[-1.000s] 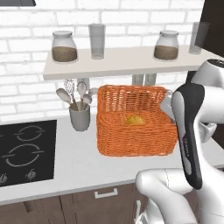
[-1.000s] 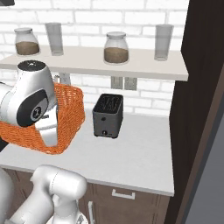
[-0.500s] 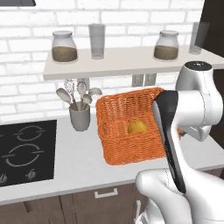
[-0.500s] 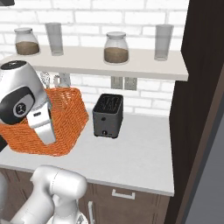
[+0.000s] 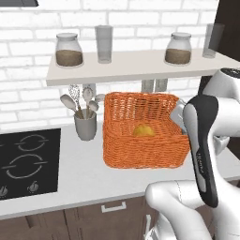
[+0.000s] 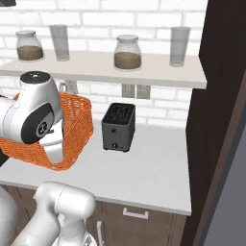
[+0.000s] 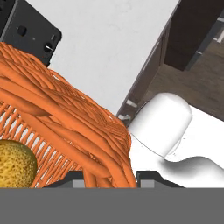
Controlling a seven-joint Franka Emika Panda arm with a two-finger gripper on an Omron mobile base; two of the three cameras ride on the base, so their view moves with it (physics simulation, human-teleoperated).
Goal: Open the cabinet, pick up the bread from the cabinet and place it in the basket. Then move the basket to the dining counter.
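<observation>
Since a second ago, the basket (image 5: 143, 136) sits a little higher and more level in the left base view, and the arm's white link now stands further right, clear of the bread. The bread (image 5: 144, 131) lies inside the basket, on its floor near the middle. In the hand view the bun shows at the lower left behind the woven wall. The gripper (image 7: 107, 179) is clamped on the basket's rim, with the wicker edge running down between its 2 dark fingertips. The basket rests over the grey worktop (image 5: 70, 173). Left of it stands a grey holder of utensils (image 5: 85, 123), then the black hob (image 5: 26, 161). Right of the basket stands a black toaster (image 6: 118, 127). Above, the shelf (image 5: 136, 65) carries 2 jars and 2 glasses.
</observation>
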